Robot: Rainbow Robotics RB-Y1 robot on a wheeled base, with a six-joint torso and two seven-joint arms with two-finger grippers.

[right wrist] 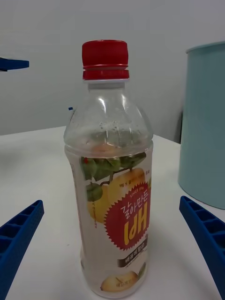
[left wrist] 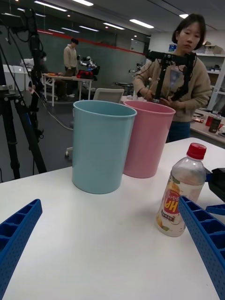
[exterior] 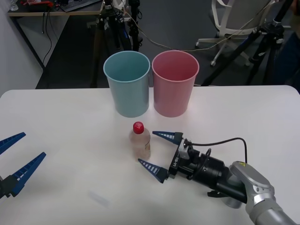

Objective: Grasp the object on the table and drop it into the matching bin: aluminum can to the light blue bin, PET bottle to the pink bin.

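Your right hand [exterior: 157,153] lies low over the counter [exterior: 65,122], its blue ribbed fingers [exterior: 168,135] spread wide on either side of the PET bottle [exterior: 140,140] without touching it. From the right wrist camera, the bottle [right wrist: 112,187] stands upright between the two fingers [right wrist: 18,234], red cap up, its pale label printed with fruit and a red burst. It rests on the white counter near the front of the two bins, just on the near side of the gap between them.

Beyond the bottle, the light blue bin [exterior: 127,83] and the pink bin [exterior: 174,82] stand upright side by side, rims close together, the blue one to your left. The left wrist camera looks across at both bins [left wrist: 102,145] [left wrist: 146,138] with the bottle [left wrist: 182,190] nearer the camera than they are.

Your left hand [exterior: 16,157] sits at the counter's left edge, well apart from the bottle, its fingers [exterior: 29,168] also spread wide and holding nothing.
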